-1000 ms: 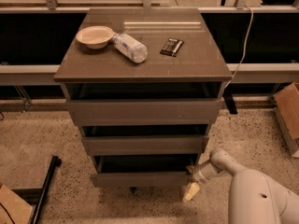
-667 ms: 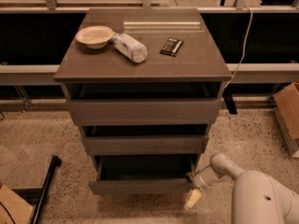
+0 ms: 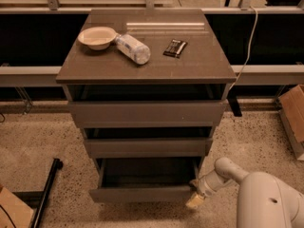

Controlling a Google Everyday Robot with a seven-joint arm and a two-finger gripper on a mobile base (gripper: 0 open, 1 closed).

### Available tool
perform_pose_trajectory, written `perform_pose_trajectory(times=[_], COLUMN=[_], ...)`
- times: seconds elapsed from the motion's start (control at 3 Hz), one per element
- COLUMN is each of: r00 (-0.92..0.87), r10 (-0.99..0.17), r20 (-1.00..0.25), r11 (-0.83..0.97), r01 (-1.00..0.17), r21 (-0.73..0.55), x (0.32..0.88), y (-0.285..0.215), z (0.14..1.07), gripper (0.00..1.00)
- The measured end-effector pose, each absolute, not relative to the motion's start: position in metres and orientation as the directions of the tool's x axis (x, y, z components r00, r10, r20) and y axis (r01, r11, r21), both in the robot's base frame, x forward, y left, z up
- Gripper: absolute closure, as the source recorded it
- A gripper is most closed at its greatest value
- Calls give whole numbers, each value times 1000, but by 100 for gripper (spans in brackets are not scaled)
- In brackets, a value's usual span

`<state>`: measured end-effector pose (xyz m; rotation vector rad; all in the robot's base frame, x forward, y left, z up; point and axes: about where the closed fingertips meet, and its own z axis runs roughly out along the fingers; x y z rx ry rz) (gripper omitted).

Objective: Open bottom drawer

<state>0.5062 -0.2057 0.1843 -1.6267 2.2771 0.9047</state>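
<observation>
The grey-brown cabinet (image 3: 142,70) has three drawers. The bottom drawer (image 3: 142,193) is pulled out toward me, showing a plain dark box interior (image 3: 149,172). The middle drawer (image 3: 147,147) and the top drawer (image 3: 147,113) are each slightly ajar. My gripper (image 3: 195,196) is at the bottom drawer's right front corner, low near the floor, on the end of my white arm (image 3: 266,198) that comes in from the lower right.
On the cabinet top lie a cream bowl (image 3: 97,36), a clear plastic bottle on its side (image 3: 133,48) and a dark snack bar (image 3: 175,47). A cardboard box (image 3: 292,113) stands at the right. A black bar (image 3: 45,194) lies on the speckled floor at left.
The bottom drawer has slid further out toward me, showing more of its interior. My gripper has moved down and toward me with the drawer's right corner.
</observation>
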Motion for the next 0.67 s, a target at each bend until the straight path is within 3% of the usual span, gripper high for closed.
perform_pose_trajectory(times=[0.33, 0.67], r00=[-374, -371], r10=[-787, -797], r20=[-491, -477], r11=[207, 191], r01=[-909, -904], r21=[362, 384], x=[507, 503], y=[-206, -204], z=[184, 180], gripper=[51, 27])
